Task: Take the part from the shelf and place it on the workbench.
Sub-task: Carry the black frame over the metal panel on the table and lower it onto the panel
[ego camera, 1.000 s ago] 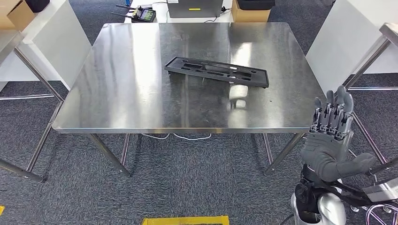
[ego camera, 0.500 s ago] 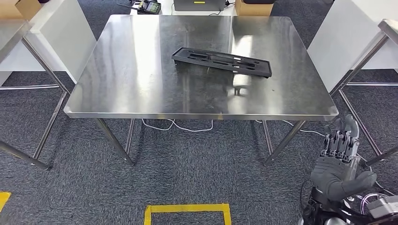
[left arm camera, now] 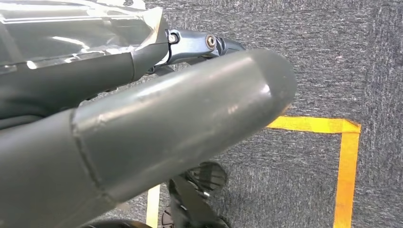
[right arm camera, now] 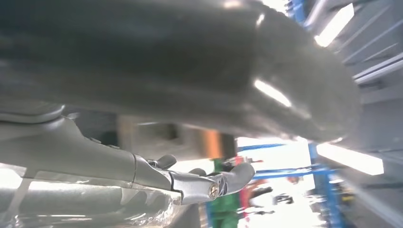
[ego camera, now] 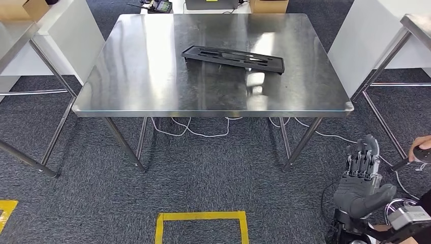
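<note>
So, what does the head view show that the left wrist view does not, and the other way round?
Only the head view: the black plastic part lying flat on the steel workbench, and the right hand low beside it, holding nothing. Only the left wrist view: the left hand's thick grey thumb close up. Both: grey carpet with yellow floor tape.

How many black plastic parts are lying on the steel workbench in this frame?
1. A single long black part lies flat on the workbench, toward its far side and slightly right of centre. Nothing on the tabletop could hide another.
</note>
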Controlling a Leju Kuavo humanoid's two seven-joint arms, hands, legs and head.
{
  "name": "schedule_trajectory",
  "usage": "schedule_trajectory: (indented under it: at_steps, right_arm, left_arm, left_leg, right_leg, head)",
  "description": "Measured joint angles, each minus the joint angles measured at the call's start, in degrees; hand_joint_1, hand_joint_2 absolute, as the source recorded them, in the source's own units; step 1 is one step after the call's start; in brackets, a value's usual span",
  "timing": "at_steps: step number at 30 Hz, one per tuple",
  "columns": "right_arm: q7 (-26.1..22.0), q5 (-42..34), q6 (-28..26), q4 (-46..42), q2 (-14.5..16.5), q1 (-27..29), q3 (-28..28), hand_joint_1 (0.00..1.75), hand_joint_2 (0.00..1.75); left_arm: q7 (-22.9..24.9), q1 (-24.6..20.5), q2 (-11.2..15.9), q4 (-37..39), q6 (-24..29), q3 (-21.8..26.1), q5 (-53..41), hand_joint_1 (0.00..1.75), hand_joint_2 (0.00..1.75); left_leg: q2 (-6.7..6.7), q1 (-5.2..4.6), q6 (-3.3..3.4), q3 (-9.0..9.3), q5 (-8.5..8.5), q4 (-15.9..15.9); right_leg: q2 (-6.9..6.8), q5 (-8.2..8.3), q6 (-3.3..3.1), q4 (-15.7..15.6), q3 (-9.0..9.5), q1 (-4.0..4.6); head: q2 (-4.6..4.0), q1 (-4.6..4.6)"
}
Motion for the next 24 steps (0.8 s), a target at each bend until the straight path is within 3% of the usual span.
schedule_trajectory:
  at_steps: [1, 2, 4, 5, 6, 8, 9, 10, 11, 12, 14, 16, 18, 20, 22, 24]
  right_arm:
    - [0.6, 0.1, -0.1, 1.7, 0.2, 0.1, -0.7, 0.0, 0.0]
    - [1.1, 0.4, 0.0, 3.6, 0.3, 0.1, -1.5, 0.0, 0.0]
    - [2.0, 1.5, 1.0, 8.5, 0.4, -0.2, -3.5, 0.0, 0.0]
    - [2.2, 2.5, 1.8, 11.6, 0.4, -0.4, -4.8, 0.0, 0.0]
    - [2.3, 3.5, 2.5, 15.0, 0.2, -0.9, -6.3, 0.0, 0.0]
    - [2.4, 6.1, 3.1, 22.6, -0.2, -2.2, -9.7, 0.0, 0.0]
    - [2.3, 7.6, 2.8, 26.6, -0.6, -3.0, -11.3, 0.0, 0.0]
    - [2.0, 9.3, 2.0, 30.8, -1.0, -3.9, -12.9, 0.0, 0.0]
    - [1.4, 11.0, 1.0, 35.3, -1.4, -5.0, -14.2, 0.0, 0.0]
    - [0.7, 12.6, -0.1, 39.9, -1.9, -6.2, -15.4, 0.0, 0.0]
    - [-0.6, 15.0, -2.2, 48.8, -3.1, -9.0, -17.0, 0.0, 0.0]
    - [-1.2, 16.5, -4.3, 57.1, -4.2, -11.7, -18.0, 0.0, 0.0]
    - [-0.9, 17.5, -6.4, 64.8, -5.2, -13.5, -18.9, 0.0, 0.0]
    - [0.4, 17.9, -8.3, 71.1, -5.9, -14.4, -19.7, 0.0, 0.0]
    - [1.9, 18.2, -9.7, 75.8, -6.4, -14.8, -20.3, 0.0, 0.0]
    - [3.9, 18.9, -11.0, 79.4, -6.7, -14.9, -20.6, 0.0, 0.0]
  left_arm:
    - [-0.1, 0.0, 0.0, 0.0, -0.1, 0.0, 0.0, 0.0, 0.0]
    - [-0.2, 0.0, 0.0, 0.0, -0.1, 0.0, -0.1, 0.0, 0.0]
    - [-0.5, 0.1, 0.0, 0.0, -0.3, 0.0, -0.2, 0.0, 0.0]
    - [-0.5, 0.0, 0.0, 0.0, -0.3, 0.0, -0.3, 0.0, 0.0]
    - [-0.6, 0.0, -0.1, 0.0, -0.4, 0.0, -0.3, 0.0, 0.0]
    - [-0.7, 0.0, -0.1, 0.0, -0.4, 0.0, -0.4, 0.0, 0.0]
    - [-0.8, 0.0, -0.1, 0.0, -0.3, 0.0, -0.3, 0.0, 0.0]
    - [-0.8, 0.1, -0.1, 0.0, -0.2, 0.0, -0.3, 0.0, 0.0]
    - [-0.8, 0.1, -0.1, 0.0, 0.0, 0.0, -0.2, 0.0, 0.0]
    - [-0.8, 0.1, -0.1, 0.0, 0.1, 0.0, -0.2, 0.0, 0.0]
    - [-1.0, 0.1, -0.1, 0.1, 0.2, 0.0, -0.1, 0.0, 0.0]
    - [-1.3, 0.0, -0.1, 0.1, 0.3, 0.0, -0.1, 0.0, 0.0]
    - [-1.7, 0.0, -0.1, 0.1, 0.3, 0.0, -0.2, 0.0, 0.0]
    - [-1.9, 0.0, -0.1, 0.1, 0.2, 0.0, -0.3, 0.0, 0.0]
    - [-1.9, 0.1, 0.0, 0.1, 0.2, 0.0, -0.5, 0.0, 0.0]
    - [-1.7, 0.0, -0.1, 0.1, 0.2, 0.0, -0.6, 0.0, 0.0]
  left_leg:
    - [-0.11, -0.14, 0.26, 1.34, -0.13, -2.3]
    - [-0.17, -0.36, 0.53, 1.55, -0.3, -3.0]
    - [0.02, -0.56, 1.43, 0.99, 0.42, -3.4]
    - [0.17, -0.56, 2.1, 0.61, 1.02, -3.7]
    - [0.31, -0.51, 2.71, 0.09, 1.7, -4.1]
    - [0.43, -0.57, 3.43, -1.35, 2.94, -4.4]
    - [0.48, -0.64, 3.47, -2.12, 3.51, -4.3]
    - [0.52, -0.7, 3.48, -2.89, 4.07, -4.3]
    - [0.58, -0.73, 3.39, -3.57, 4.62, -4.2]
    - [0.64, -0.74, 3.26, -4.22, 5.14, -4.1]
    - [0.75, -0.81, 2.8, -5.41, 6.05, -3.6]
    - [0.86, -1.02, 2.18, -6.46, 6.9, -3.0]
    - [0.92, -1.12, 1.62, -6.89, 7.72, -2.7]
    - [0.75, -0.83, 1.08, -7.39, 7.12, -2.1]
    - [0.49, -0.56, 0.54, -8.93, 2.64, 2.1]
    - [0.37, -0.51, 0.1, -10.92, -2.91, 9.6]
  right_leg:
    - [-0.05, 0.26, 0.4, 0.1, -0.14, 0.1]
    - [-0.09, 0.56, 0.86, 0.0, -0.28, 0.15]
    - [-0.11, 0.96, 1.76, 0.0, -0.55, 0.2]
    - [-0.06, 0.28, 1.85, 0.7, -1.01, 0.24]
    - [0.0, -1.24, 1.67, 2.5, -1.86, 0.3]
    - [0.1, -5.94, 0.89, 9.0, -4.45, 0.27]
    - [0.12, -7.77, 0.83, 12.6, -5.56, 0.22]
    - [0.13, -8.57, 1.11, 15.1, -5.97, 0.2]
    - [0.13, -8.24, 1.68, 15.8, -5.39, 0.18]
    - [0.12, -7.07, 2.37, 14.3, -3.77, 0.14]
    - [0.12, -4.79, 3.26, 6.9, 1.56, -0.03]
    - [0.28, -4.61, 2.91, 0.3, 5.42, 0.2]
    - [0.39, -4.81, 2.07, -1.6, 5.9, 0.58]
    - [0.18, -4.11, 0.77, -1.5, 5.22, 0.12]
    - [-0.09, -3.04, -0.74, -1.6, 4.17, -0.24]
    - [-0.23, -1.93, -1.4, -1.5, 2.91, -0.03]
  head:
    - [0.0, 0.0]
    - [0.0, 0.04]
    - [0.0, 0.02]
    - [0.0, 0.09]
    - [0.0, 0.16]
    - [0.0, 0.36]
    - [0.0, 0.41]
    - [-0.01, 0.41]
    - [-0.01, 0.42]
    - [-0.01, 0.44]
    - [-0.01, 0.47]
    - [0.0, 0.43]
    - [0.0, 0.37]
    - [-0.01, 0.37]
    - [0.0, 0.26]
    - [0.0, 0.15]
